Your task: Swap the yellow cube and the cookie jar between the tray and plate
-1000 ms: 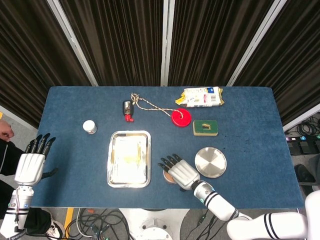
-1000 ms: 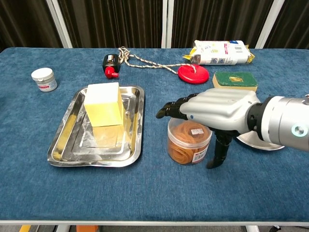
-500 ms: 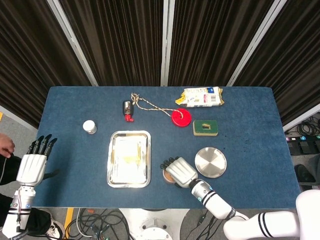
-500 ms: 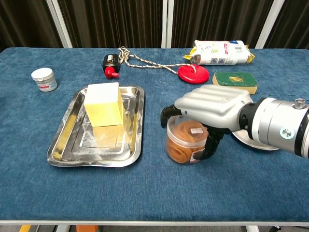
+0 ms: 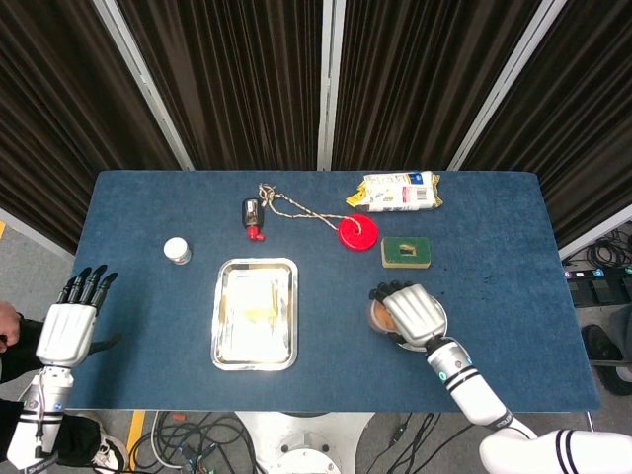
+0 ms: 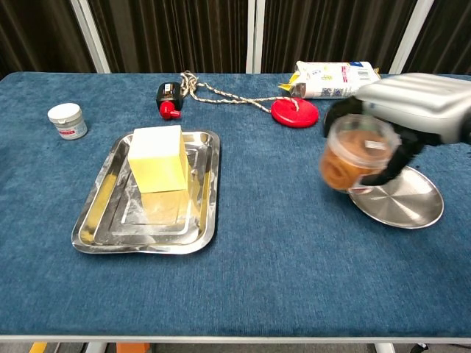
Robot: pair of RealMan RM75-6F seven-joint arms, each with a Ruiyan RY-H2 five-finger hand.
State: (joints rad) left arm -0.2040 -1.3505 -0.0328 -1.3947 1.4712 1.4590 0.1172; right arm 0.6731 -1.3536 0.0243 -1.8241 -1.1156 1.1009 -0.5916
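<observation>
One cookie jar (image 6: 355,157), clear with brown cookies inside, is gripped by the right hand (image 6: 412,110), whose fingers wrap over its lid and sides; it hangs lifted off the desk (image 6: 280,257) at the near-left edge of the single round plate (image 6: 401,206). One yellow cube (image 6: 157,157) stands in the one steel tray (image 6: 96,220), toward its far end. The left hand (image 5: 63,331) floats over the desk's left edge, holding nothing, fingers straight and spread.

Along the far side lie one small white jar (image 6: 67,120), one black-and-red tool (image 6: 168,98) tied by one rope (image 6: 221,97) to one red disc (image 6: 295,112), and one snack packet (image 6: 331,79). One green sponge (image 5: 406,252) shows in the head view.
</observation>
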